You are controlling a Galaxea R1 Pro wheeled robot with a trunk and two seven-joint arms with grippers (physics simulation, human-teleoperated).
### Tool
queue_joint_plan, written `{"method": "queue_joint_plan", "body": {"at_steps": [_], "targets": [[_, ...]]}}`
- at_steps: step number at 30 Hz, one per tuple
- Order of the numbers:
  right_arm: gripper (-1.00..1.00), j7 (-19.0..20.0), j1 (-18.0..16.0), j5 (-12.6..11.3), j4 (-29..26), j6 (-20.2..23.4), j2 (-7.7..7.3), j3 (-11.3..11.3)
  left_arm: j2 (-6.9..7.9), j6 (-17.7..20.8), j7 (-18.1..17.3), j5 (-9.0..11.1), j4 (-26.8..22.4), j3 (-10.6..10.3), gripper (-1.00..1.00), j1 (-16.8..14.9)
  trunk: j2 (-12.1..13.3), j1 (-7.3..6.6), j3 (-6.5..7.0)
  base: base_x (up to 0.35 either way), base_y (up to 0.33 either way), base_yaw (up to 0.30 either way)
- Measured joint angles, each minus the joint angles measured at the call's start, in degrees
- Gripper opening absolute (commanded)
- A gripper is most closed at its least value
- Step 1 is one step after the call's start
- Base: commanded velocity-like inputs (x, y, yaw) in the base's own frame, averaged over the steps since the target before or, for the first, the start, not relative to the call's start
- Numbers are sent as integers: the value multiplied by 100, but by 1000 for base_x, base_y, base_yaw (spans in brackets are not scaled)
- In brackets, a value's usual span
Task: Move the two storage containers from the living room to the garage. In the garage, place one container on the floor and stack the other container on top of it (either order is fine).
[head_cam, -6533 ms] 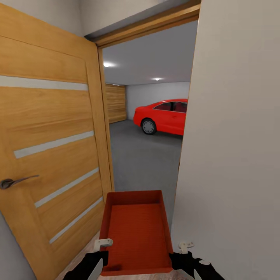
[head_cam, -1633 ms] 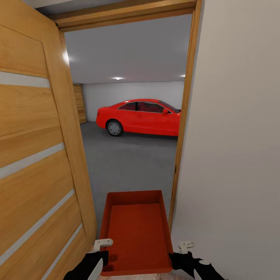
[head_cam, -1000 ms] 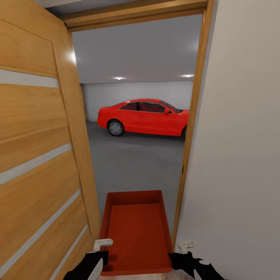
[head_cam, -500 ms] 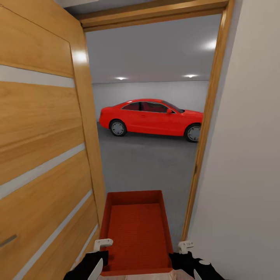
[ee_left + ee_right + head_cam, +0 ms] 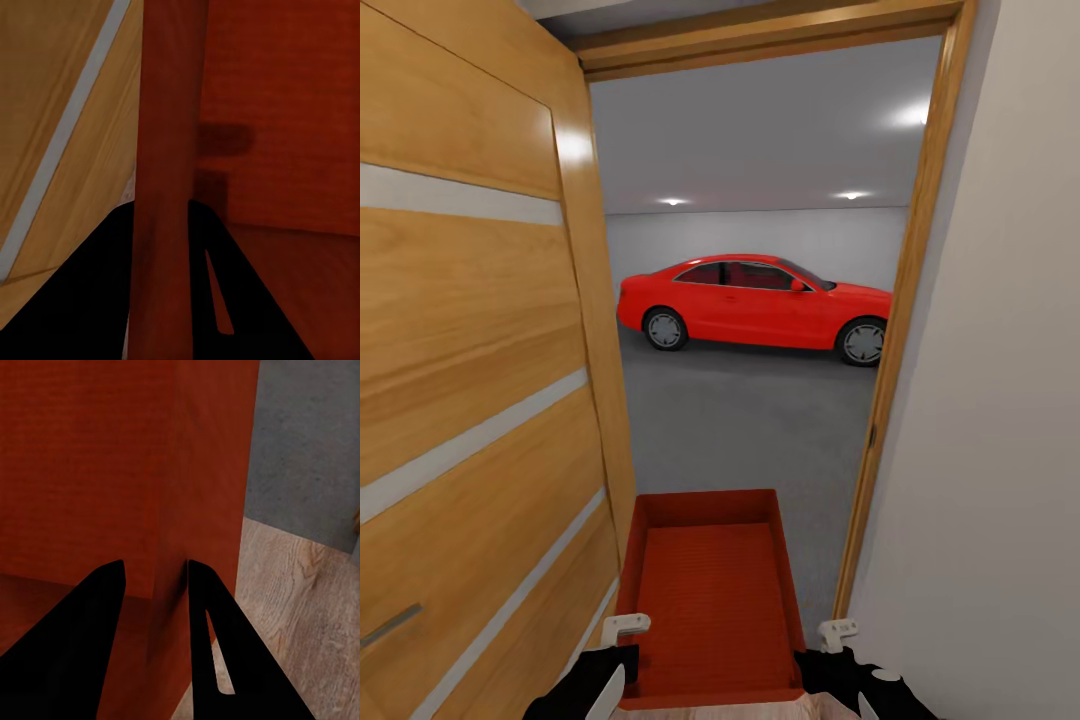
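Right gripper (image 5: pixel 156 585) fingers pinch the orange-red container (image 5: pixel 90 465) wall; grey concrete floor (image 5: pixel 307 442) at two o'clock.

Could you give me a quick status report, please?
Left gripper and right gripper each clamp a storage container wall. Garage doorway ahead: door left, frame right.

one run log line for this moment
phase: carry | location: garage doorway | held: storage container | left claw: gripping wall | right claw: gripping wall | ahead: red car
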Motion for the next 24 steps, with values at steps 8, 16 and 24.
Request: {"method": "queue_joint_plan", "body": {"at_steps": [8, 16, 24], "targets": [[-100, 1, 0, 1, 3, 0, 0, -1, 0, 3, 0, -1, 1, 1, -100, 0, 0, 0, 0, 0, 1, 0], [-100, 0, 0, 2, 5, 0, -1, 2, -1, 3, 3, -2, 3, 2, -100, 0, 0, 0, 0, 0, 183, 0], [-100, -1, 0, -1, 2, 0, 0, 2, -2, -3, -7, -16, 6, 17, -100, 0, 0, 0, 0, 0, 26, 0]]}}
